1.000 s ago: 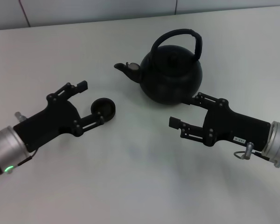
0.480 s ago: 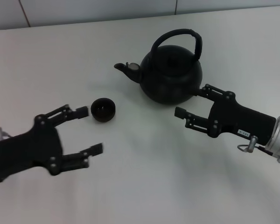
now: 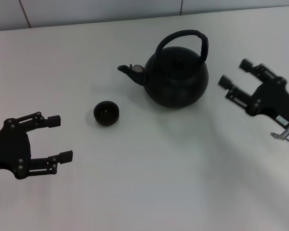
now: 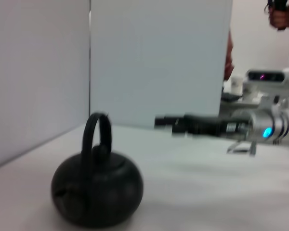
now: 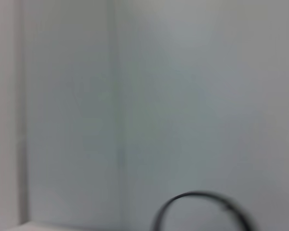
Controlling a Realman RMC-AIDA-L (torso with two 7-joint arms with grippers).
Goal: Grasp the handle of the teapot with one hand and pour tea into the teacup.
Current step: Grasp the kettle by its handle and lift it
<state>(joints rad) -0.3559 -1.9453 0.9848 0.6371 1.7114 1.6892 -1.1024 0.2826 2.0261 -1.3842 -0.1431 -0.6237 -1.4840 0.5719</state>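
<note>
The matte black teapot (image 3: 176,77) stands upright at the table's middle back, spout pointing left, arched handle (image 3: 183,36) up. The small black teacup (image 3: 106,113) sits to its front left, apart from it. My left gripper (image 3: 59,138) is open at the front left, well clear of the cup, nothing between its fingers. My right gripper (image 3: 235,77) is open to the right of the pot, raised and not touching it. The left wrist view shows the teapot (image 4: 97,187) and, farther off, the right arm (image 4: 221,127). In the right wrist view only the handle arc (image 5: 202,207) shows.
The white table (image 3: 149,183) runs back to a pale wall (image 3: 101,9). A white partition panel (image 4: 159,62) stands behind the table in the left wrist view.
The left gripper has pulled back from around the teacup toward the front left. The right gripper has swung from the pot's front to its right side and risen.
</note>
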